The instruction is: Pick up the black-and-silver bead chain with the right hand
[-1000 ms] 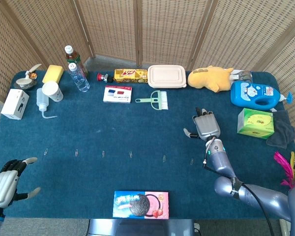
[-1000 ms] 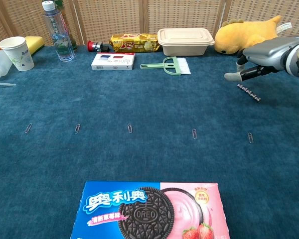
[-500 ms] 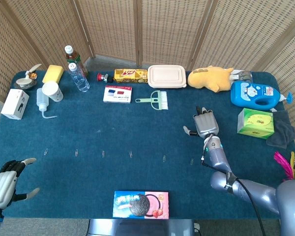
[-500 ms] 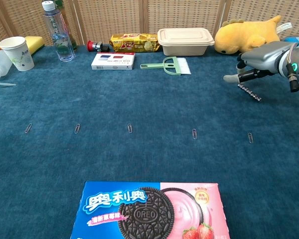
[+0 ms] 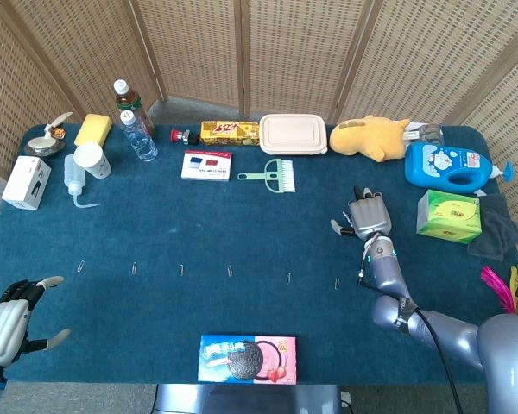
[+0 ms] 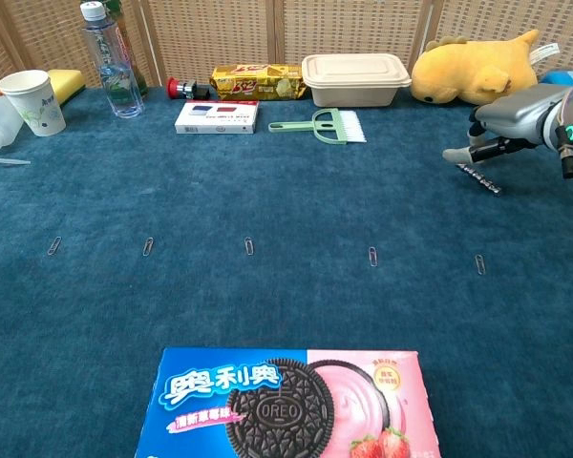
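The black-and-silver bead chain [image 6: 479, 176] lies stretched out on the blue cloth at the right of the chest view. My right hand [image 6: 509, 118] hovers just behind and above it, fingers apart and nearly level, the thumb [image 6: 457, 153] near the chain's far end. Nothing is in its grasp. In the head view the right hand [image 5: 369, 216] partly covers the chain. My left hand [image 5: 5, 323] sits at the lower left table corner, fingers spread and empty.
A row of paper clips [image 6: 371, 255] crosses the middle of the cloth. An Oreo box [image 6: 285, 403] lies at the front edge. A yellow plush [image 5: 370, 136], blue detergent bottle [image 5: 450, 166] and green box [image 5: 449, 216] stand around the right hand. A green brush [image 5: 274, 175] lies mid-table.
My right hand has shifted to the right and dropped a little, so its fingertips now hang closer over the chain. The chain and the left hand stay put.
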`<act>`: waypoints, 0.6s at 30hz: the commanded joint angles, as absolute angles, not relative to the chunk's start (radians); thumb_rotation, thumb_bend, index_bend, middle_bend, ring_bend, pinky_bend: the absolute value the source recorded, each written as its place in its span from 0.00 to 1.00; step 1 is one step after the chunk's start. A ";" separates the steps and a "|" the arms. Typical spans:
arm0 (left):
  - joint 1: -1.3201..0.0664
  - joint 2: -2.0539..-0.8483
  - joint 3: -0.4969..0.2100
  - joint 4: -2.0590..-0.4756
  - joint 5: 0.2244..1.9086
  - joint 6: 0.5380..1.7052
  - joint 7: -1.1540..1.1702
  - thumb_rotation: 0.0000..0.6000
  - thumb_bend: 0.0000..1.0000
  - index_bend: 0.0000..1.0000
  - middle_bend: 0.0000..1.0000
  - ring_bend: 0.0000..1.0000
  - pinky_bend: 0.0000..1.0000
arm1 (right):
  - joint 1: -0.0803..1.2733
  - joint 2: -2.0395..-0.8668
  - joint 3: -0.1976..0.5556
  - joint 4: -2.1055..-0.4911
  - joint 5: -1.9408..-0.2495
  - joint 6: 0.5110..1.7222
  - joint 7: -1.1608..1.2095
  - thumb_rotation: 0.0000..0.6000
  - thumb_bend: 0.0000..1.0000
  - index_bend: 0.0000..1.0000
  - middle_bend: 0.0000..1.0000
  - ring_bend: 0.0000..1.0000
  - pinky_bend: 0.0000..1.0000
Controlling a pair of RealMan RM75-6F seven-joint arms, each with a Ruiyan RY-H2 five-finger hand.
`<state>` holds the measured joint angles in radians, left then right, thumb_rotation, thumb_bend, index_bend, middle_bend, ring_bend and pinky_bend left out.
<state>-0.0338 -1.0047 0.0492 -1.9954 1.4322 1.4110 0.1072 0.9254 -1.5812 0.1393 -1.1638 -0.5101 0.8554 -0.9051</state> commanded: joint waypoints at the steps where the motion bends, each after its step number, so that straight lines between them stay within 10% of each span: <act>1: -0.034 -1.003 0.050 -1.997 1.437 1.410 0.101 0.98 0.27 0.20 0.25 0.20 0.11 | 0.928 -1.591 0.135 -1.142 -0.506 0.840 -0.895 0.02 0.38 0.36 0.07 0.11 0.26; 18: -0.037 -1.008 0.043 -1.989 1.436 1.409 0.097 0.98 0.26 0.20 0.25 0.20 0.11 | 0.944 -1.595 0.122 -1.191 -0.525 0.858 -0.894 0.02 0.38 0.36 0.07 0.11 0.26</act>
